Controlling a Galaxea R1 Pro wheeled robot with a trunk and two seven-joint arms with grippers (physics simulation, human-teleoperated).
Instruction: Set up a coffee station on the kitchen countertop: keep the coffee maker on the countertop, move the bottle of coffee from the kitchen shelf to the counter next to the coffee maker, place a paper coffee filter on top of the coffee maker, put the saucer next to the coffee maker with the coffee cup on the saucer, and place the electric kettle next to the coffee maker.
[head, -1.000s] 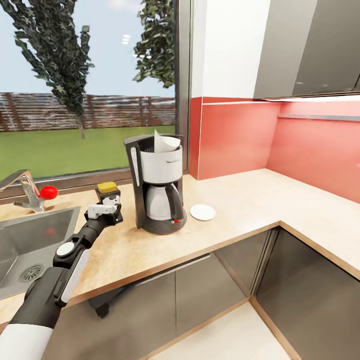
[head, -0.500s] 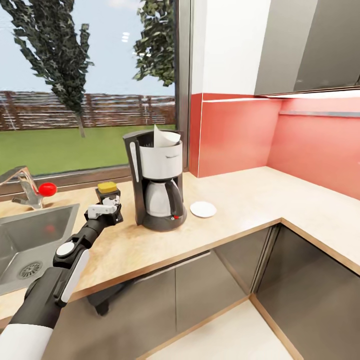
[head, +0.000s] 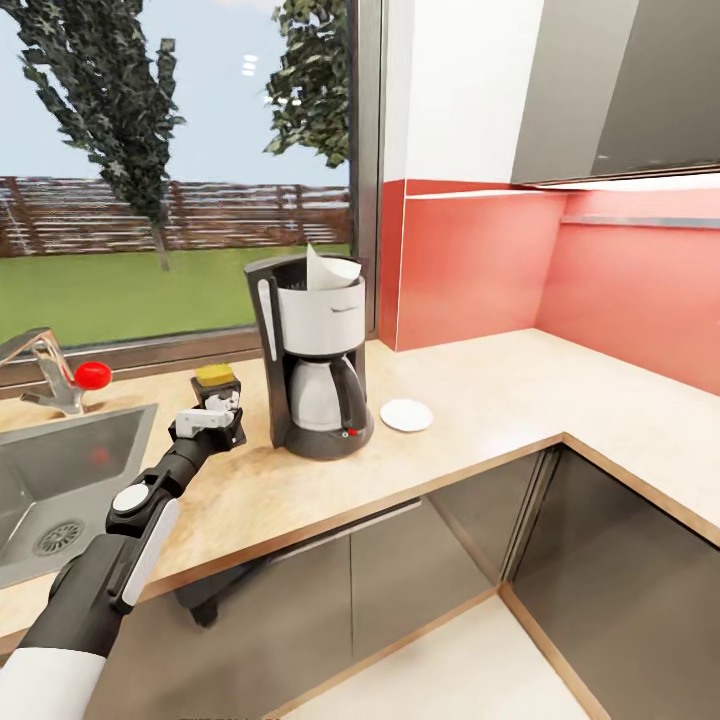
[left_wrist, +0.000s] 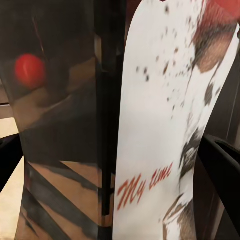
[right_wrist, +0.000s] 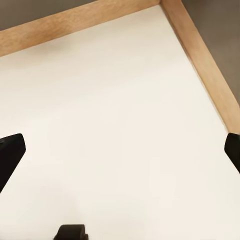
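**Coffee bottle above tabletop, left of coffee maker**

We see the left gripper (head: 213, 420) clenched on the coffee bottle (head: 217, 395), which is held above the tabletop (head: 480, 400) just beside the coffee maker (head: 312, 355). Filter (head: 330, 270) atop maker and saucer (head: 406, 414) beside it: done, we judge. Bottle, cup and kettle remain. Left wrist view resolves the bottle label; right wrist view shows jaws spread over pale floor.

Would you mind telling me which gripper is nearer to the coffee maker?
Left. The left gripper is at the bottle of coffee just beside the coffee maker; the right gripper faces pale floor with wooden edging.
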